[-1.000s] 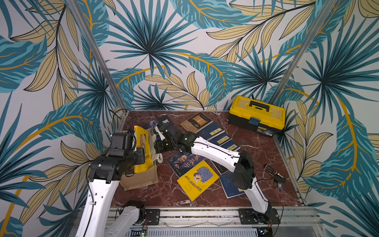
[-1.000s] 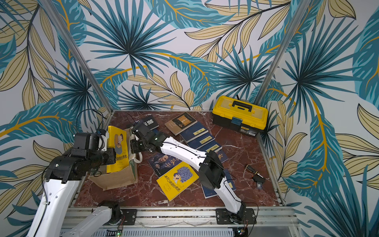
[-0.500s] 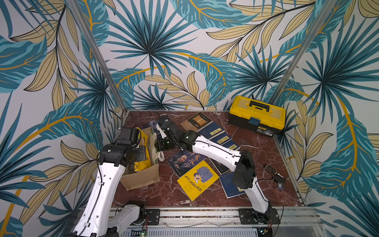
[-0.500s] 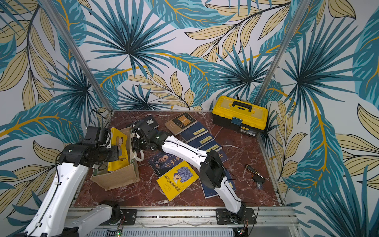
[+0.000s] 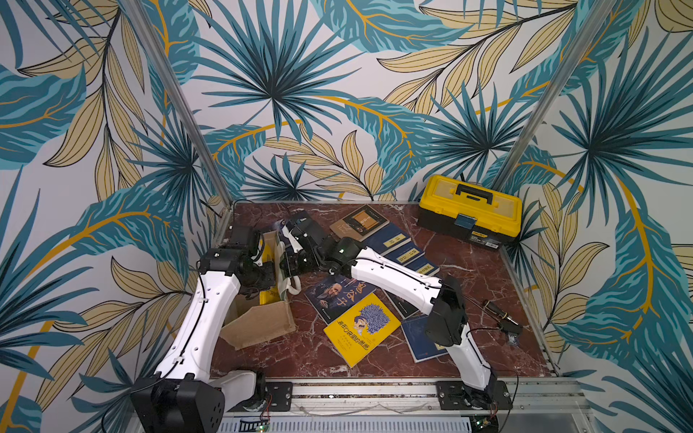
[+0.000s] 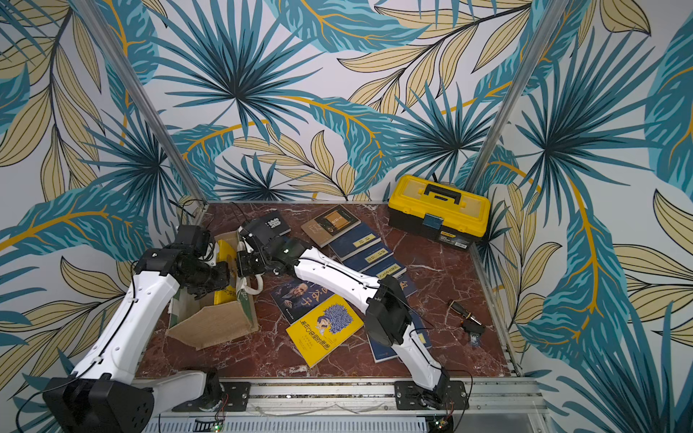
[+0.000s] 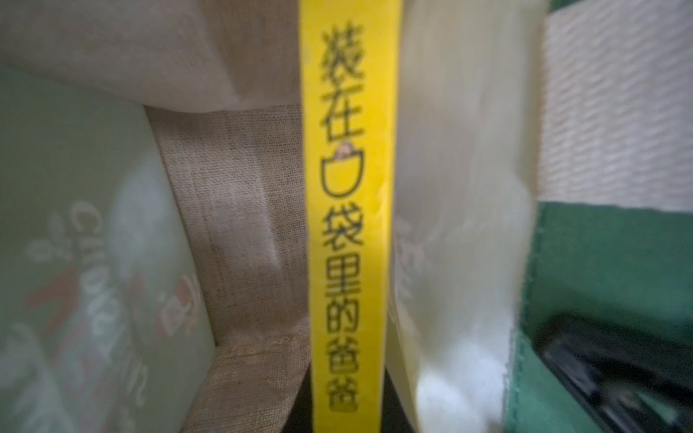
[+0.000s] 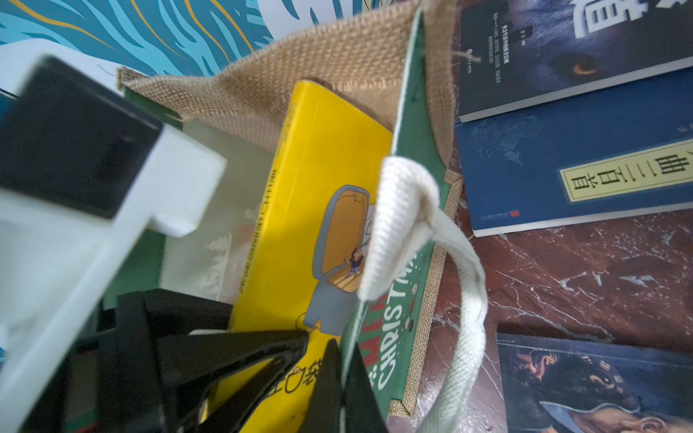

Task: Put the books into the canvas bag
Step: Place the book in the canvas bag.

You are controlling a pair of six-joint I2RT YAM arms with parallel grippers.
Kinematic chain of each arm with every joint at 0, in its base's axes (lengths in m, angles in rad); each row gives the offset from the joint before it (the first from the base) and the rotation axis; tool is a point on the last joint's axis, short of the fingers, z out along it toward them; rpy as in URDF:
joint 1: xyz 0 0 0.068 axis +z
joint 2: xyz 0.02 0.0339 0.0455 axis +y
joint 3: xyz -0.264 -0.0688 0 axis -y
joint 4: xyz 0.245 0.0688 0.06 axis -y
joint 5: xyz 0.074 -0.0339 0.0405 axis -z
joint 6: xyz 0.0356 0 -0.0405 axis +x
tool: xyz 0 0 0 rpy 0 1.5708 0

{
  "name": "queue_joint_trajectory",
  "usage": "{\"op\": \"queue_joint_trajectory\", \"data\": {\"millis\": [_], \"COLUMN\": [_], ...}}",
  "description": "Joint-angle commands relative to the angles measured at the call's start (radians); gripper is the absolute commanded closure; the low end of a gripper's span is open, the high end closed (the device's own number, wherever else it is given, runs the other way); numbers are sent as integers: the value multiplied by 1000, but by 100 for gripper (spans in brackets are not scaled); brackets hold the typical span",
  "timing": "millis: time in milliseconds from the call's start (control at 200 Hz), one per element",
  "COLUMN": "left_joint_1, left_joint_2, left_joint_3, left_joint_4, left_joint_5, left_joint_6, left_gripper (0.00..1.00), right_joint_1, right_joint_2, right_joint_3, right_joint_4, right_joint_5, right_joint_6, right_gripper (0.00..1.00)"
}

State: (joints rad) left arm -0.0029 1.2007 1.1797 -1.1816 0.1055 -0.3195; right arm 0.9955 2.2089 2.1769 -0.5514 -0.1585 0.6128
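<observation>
Because soft and apt to sag shut, held open at the mouth by the right gripper [image 8: 341, 356], jaws clamped tight on the rim of the green wall of the bag [image 5: 258, 326], just beside the white handle [image 8: 465, 285]. Sits at 9 o'clock on the table [image 5: 476, 270], mouth upward, in both top views. Takes the left gripper [image 5: 262, 279] down through that mouth, jaws closed on the yellow book [image 8: 318, 168]; from the left wrist, shows the printed spine dead centre, in keeping with a grip across the thin body. Seems held this way so as to go down between the walls on edge rather than flat, leaving space for more.

Stands on a long edge inside the bag, spine uppermost, front cover turned toward the pinched wall at 3 o'clock. Runs with its long axis along the length of the bag, roughly 12 to 6 across the table. Cannot tell whether the lower edge has reached the floor of the bag.

Leaves the other books [image 5: 393, 240] flat outside: navy ones between centre and 1 o'clock, a second yellow book [image 5: 356, 324] just toward 6, a brown book [image 5: 358, 223] at 12. Toolbox [image 5: 468, 208] at 2 o'clock, well apart, no part of the job.
</observation>
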Motion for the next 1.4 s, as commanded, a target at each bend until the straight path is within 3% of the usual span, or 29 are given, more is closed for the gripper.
{"op": "queue_joint_trajectory", "data": {"millis": [0,250,431,666,756,906,1027,1182,1262,1397], "left_joint_1": [64,213,251,259,259,259,259,249,244,244], "left_joint_2": [-20,-17,27,-12,-36,-94,-129,-116,-87,-21], "left_joint_3": [-70,-269,-315,-242,-170,-88,-47,-45,-80,-144], "left_joint_4": [143,288,329,298,246,221,220,220,220,221], "left_joint_5": [161,280,271,268,261,271,310,419,416,361], "left_joint_6": [-10,-16,-18,1,22,40,29,27,24,-1], "left_gripper": [100,100,100,57,48,43,43,64,70,70], "right_joint_1": [6,6,6,7,6,6,6,7,7,6], "right_joint_2": [24,29,28,23,23,24,26,32,39,46], "right_joint_3": [14,13,11,8,9,9,12,18,31,46], "right_joint_4": [2,5,3,-6,-9,-8,-4,3,2,-6], "right_joint_5": [-11,-14,-14,5,11,17,19,21,21,25], "right_joint_6": [-10,-13,-19,-34,-38,-40,-40,-38,-36,-39], "right_gripper": [100,100,100,100,100,100,100,100,100,100]}}
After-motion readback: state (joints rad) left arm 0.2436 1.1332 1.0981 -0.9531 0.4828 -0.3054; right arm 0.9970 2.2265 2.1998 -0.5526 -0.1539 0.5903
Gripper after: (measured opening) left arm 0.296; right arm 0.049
